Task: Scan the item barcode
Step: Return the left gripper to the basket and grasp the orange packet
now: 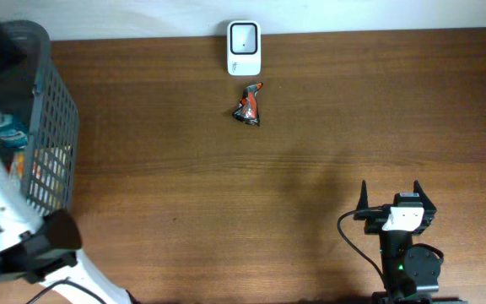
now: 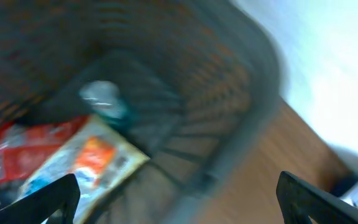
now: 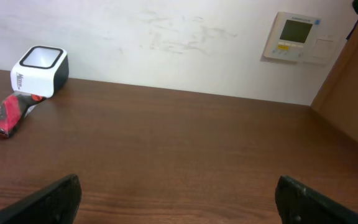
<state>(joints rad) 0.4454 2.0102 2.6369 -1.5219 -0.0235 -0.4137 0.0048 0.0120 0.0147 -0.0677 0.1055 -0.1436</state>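
Picking seems the step in hand: left hand [image 2: 182,196] hangs empty, jaws spread, over the basket [image 2: 253,106]; beneath it lie a red pack [image 2: 23,146], a white-and-orange pouch [image 2: 92,158] and a teal-topped thing [image 2: 104,99]. Right hand [image 3: 179,199], also spread and empty, sits far back from the wrapped item [image 3: 8,115] lying just before the scanner [image 3: 39,71]. Next: grasp one, show its barcode.

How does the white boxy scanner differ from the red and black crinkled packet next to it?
The white boxy scanner is squared and plain; the red and black crinkled packet is irregular and narrower. The scanner sits by the wall; the packet lies just in front of it. Both rest on the brown wooden table.
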